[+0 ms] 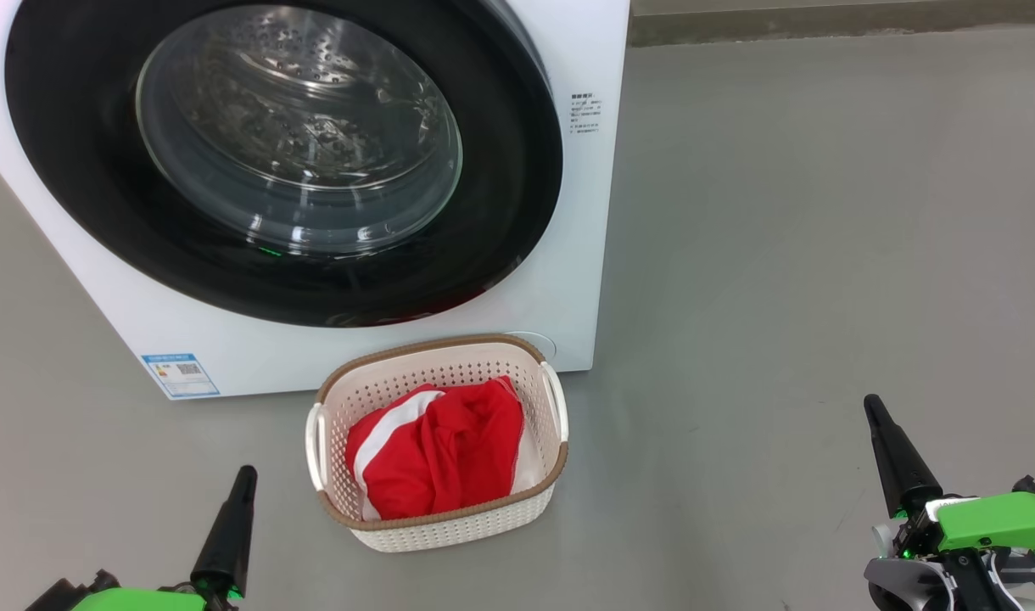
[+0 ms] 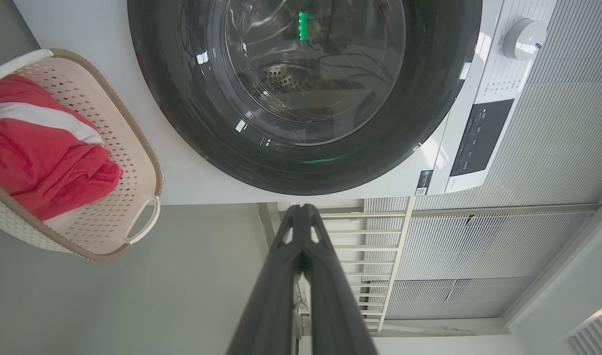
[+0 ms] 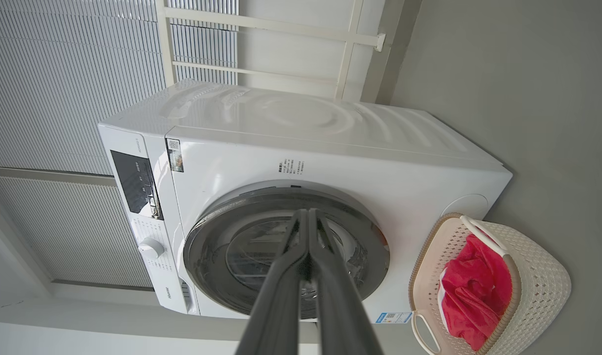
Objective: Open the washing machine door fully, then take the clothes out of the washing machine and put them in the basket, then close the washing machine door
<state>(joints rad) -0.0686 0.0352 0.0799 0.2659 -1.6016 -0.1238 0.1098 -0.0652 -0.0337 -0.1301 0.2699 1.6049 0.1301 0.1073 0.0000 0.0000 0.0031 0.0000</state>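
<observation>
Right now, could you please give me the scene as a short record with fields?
door: washing machine door closed against the washing machine
laundry: red clothes with a white stripe, lying in the basket
basket place: on the floor, just in front of the machine
left arm: left gripper shut, holding nothing, apart from the basket
right arm: right gripper shut, holding nothing, over bare floor
task: looks complete
</observation>
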